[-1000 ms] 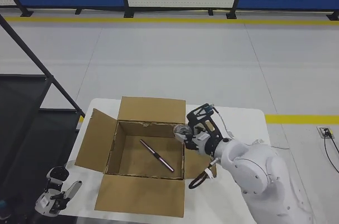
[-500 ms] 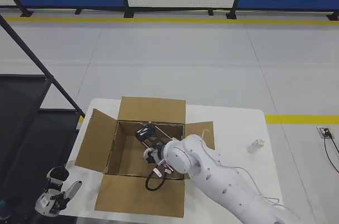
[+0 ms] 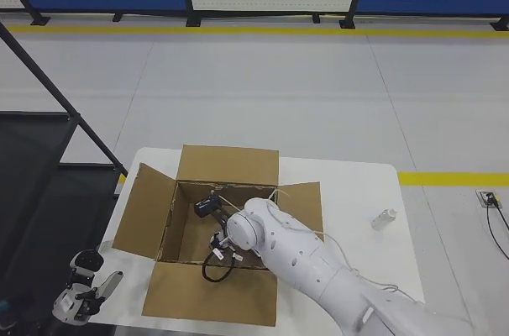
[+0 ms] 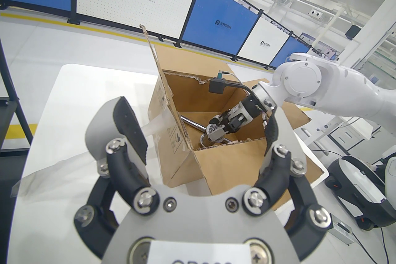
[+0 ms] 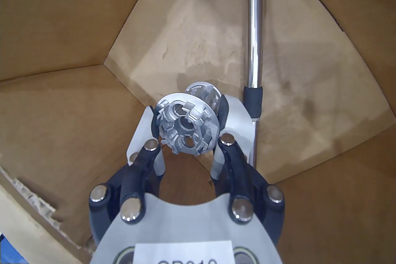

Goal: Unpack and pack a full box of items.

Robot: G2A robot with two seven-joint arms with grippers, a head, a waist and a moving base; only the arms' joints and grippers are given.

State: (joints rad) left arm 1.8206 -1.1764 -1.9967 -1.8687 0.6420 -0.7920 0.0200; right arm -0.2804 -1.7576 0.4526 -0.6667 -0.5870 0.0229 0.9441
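An open cardboard box [image 3: 196, 290] stands in the middle of the white table [image 3: 355, 181]. My right arm reaches down into it, and my right gripper [image 5: 188, 119] is shut on a silver toothed metal hub [image 5: 185, 123], held just above the box floor near a corner. A shiny metal rod with a black sleeve [image 5: 254, 39] lies on the floor right beside the hub. From the left wrist view the right gripper [image 4: 216, 130] sits low inside the box [image 4: 216, 166]. My left gripper [image 4: 198, 116] is open and holds nothing; it hangs off the table's front-left corner [image 3: 88, 292].
A small clear bottle [image 3: 384, 218] lies on the table to the right of the box. All the box flaps are folded outward. A crumpled strip of clear tape [image 4: 62, 172] trails from the box's left side. A dark metal frame [image 3: 36, 76] stands at the left.
The right arm has swung from above the box's right flap down into the box, carrying the metal hub toward the left of its floor. The left arm has not moved.
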